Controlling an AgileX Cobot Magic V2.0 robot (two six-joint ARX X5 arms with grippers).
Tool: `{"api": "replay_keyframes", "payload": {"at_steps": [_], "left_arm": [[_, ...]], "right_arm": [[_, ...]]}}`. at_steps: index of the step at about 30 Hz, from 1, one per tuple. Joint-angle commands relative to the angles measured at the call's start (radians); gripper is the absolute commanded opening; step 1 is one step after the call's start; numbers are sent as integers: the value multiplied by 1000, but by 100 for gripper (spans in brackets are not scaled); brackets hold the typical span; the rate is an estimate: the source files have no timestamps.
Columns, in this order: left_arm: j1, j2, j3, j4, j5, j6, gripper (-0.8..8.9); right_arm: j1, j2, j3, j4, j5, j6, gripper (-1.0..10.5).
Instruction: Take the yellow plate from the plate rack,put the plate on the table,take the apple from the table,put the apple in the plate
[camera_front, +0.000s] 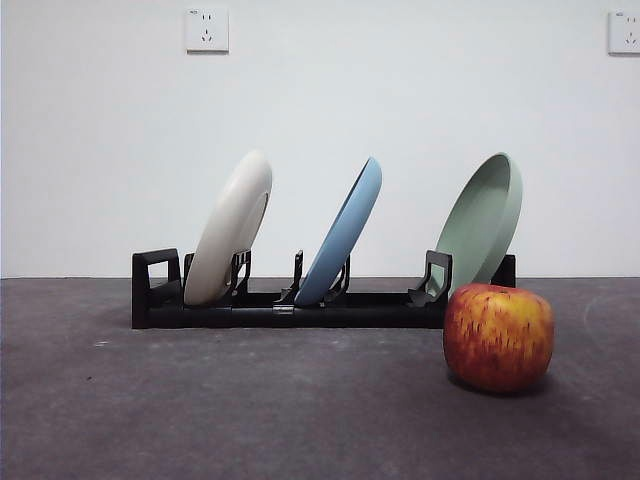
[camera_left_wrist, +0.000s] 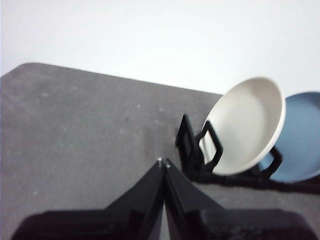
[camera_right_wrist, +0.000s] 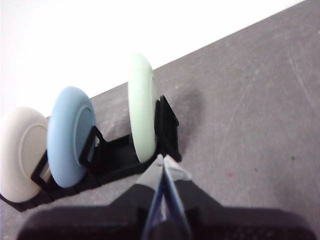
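The cream yellow plate (camera_front: 229, 229) stands tilted in the left slot of the black plate rack (camera_front: 290, 308); it also shows in the left wrist view (camera_left_wrist: 246, 125) and the right wrist view (camera_right_wrist: 20, 152). The apple (camera_front: 498, 336), red streaked with yellow, sits on the dark grey table (camera_front: 250, 410) in front of the rack's right end. My left gripper (camera_left_wrist: 163, 162) is shut and empty, hovering above the table short of the rack's loop end (camera_left_wrist: 186, 137). My right gripper (camera_right_wrist: 161, 159) is shut and empty, near the rack's other end. Neither gripper shows in the front view.
A blue plate (camera_front: 345, 233) stands in the rack's middle slot and a sage-green plate (camera_front: 482, 222) in the right slot, just behind the apple. A white wall with two sockets (camera_front: 207, 30) backs the table.
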Motion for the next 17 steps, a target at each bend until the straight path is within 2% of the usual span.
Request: {"api": "replay_keyframes", "payload": {"at_steps": [1,4,11,17], "left_arm": [[2,98,97,6,2,1,-7],[2,227,206,4,19,5,-7],[2,557,481,-44,210,5,-5],[-1,811,686,-109,366,32,-4]], "right_arm": [[2,107,132,-27,-8,-62,-11],[2,222,269,-82,-8,-95,-11],[2,468,547,-200,-15,-227,-6],[2,645,691,-258,-144,-264,2]]}}
